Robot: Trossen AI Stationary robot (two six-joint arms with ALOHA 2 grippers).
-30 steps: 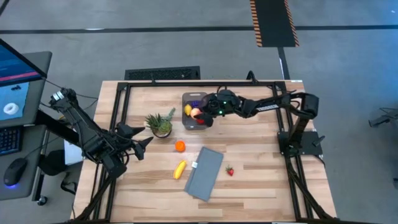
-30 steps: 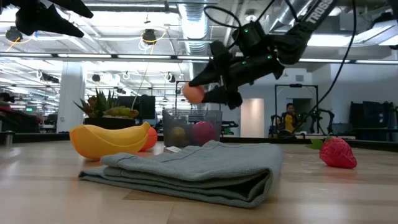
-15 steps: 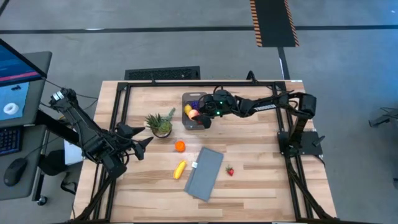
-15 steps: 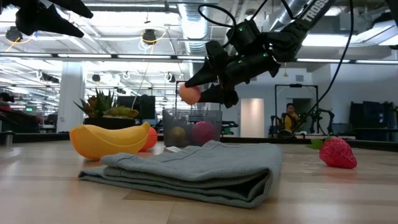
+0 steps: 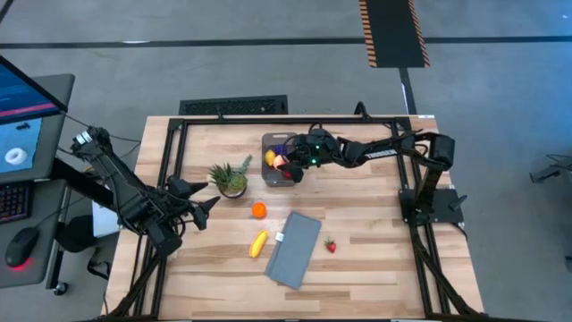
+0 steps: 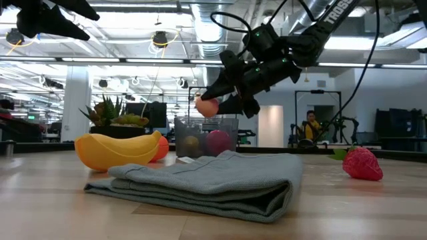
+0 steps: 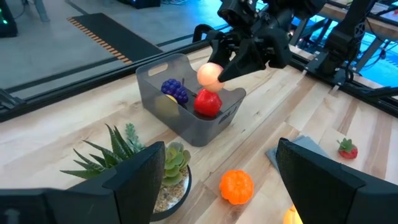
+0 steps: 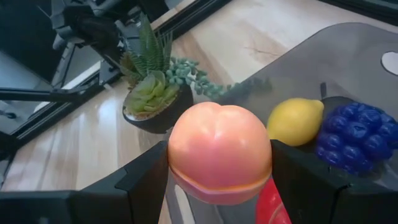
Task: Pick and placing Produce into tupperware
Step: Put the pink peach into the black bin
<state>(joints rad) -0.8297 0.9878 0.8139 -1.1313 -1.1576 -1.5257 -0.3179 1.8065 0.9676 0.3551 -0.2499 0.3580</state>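
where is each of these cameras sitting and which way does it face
High view: overhead, straight down; both arms, tub, right gripper.
Low view: table height, level across the cloth; right gripper holding the peach above the tub.
Left wrist view: left arm, facing the tub past its own open fingers.
Right wrist view: right arm; own fingers clamp the peach over the lemon and grapes.
All share the peach.
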